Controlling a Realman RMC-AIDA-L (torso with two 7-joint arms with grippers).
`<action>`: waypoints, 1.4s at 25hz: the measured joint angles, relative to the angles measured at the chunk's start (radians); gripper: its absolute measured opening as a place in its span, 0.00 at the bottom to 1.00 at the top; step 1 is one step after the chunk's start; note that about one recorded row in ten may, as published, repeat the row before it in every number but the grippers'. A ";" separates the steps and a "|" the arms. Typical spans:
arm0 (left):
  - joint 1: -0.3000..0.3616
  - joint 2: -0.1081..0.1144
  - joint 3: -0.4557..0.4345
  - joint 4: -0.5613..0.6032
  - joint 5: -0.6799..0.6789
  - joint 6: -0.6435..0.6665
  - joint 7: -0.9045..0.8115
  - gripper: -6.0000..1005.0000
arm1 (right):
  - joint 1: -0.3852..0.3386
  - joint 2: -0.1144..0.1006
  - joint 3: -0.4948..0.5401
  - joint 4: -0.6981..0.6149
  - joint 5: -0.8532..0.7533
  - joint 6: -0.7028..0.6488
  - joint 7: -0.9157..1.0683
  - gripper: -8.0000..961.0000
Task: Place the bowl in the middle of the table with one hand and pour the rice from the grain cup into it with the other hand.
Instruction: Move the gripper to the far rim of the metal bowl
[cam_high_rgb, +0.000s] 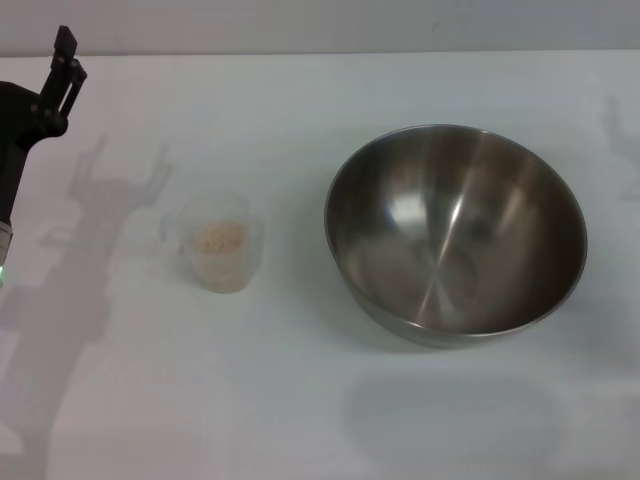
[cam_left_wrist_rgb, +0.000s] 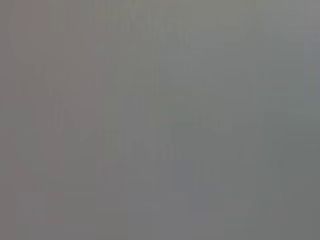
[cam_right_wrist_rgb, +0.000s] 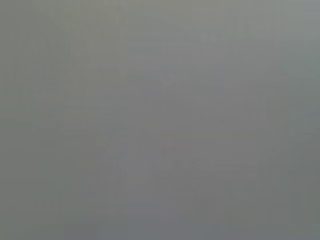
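- Plainly, the left gripper (cam_high_rgb: 66, 62) hangs at the tabletop's (cam_high_rgb: 300, 420) far-left edge, holding nothing; its fingers stand wide apart. The right gripper is out of view.
- The cup (cam_high_rgb: 221, 243), with rice (cam_high_rgb: 219, 237) inside, stands well apart from it; a clumsy side grasp could tip this light cup and scatter grains.
- The bowl (cam_high_rgb: 455, 232) sits right of centre, empty; its curved base may slide or rock when gripped.
- Both wrist views show nothing, so close guidance is lacking.

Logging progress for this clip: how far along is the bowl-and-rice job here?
Nothing looks done. The bowl sits empty, right of the table's middle. The rice is in the upright grain cup, apart from the bowl. Nothing is in hand: the left gripper is raised at the far left edge. Left: centring the bowl, then pouring.
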 joint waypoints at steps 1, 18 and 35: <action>0.000 0.000 -0.001 0.000 0.000 0.001 0.000 0.82 | 0.000 0.000 0.000 -0.001 -0.001 -0.002 0.000 0.72; -0.008 0.000 -0.003 0.001 0.000 -0.001 -0.002 0.82 | -0.006 0.001 -0.001 0.000 -0.002 0.000 0.002 0.71; 0.002 0.000 0.010 0.000 0.007 0.019 -0.077 0.82 | -0.015 -0.024 -0.024 -0.034 -0.163 0.077 -0.038 0.71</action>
